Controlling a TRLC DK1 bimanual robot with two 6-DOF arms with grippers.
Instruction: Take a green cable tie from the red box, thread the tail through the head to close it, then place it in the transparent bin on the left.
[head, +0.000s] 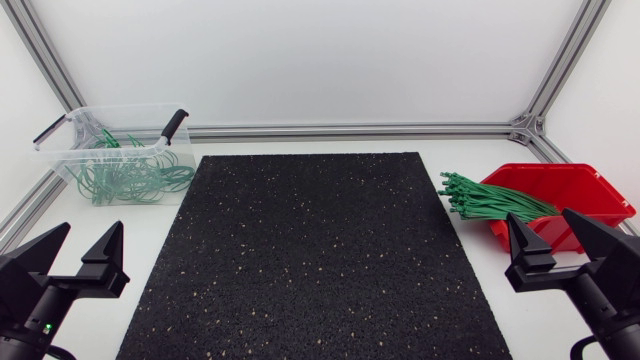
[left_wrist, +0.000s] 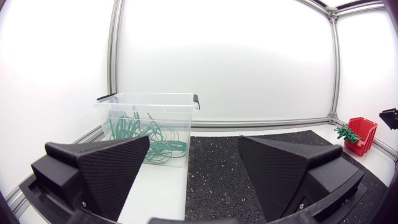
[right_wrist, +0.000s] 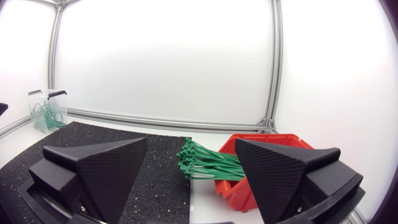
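Pick-up not begun: left claw (head: 91, 226) and right claw (head: 540, 216) stand wide and empty, green plastic cable ties (head: 490, 203) lie bundled in the red plastic box (head: 590, 185), where the right claw must isolate one.

Your white desk (head: 465, 148) carries a black speckled mat (head: 315, 255) at its centre. At 12 o'clock a plain white back panel (head: 300, 60) rises behind a silver aluminium rail (head: 350, 129). Matching side panels (head: 605, 100) close off 9 and 3 o'clock, and frame posts (head: 562, 62) slant up from the far corners. The light is soft and even.
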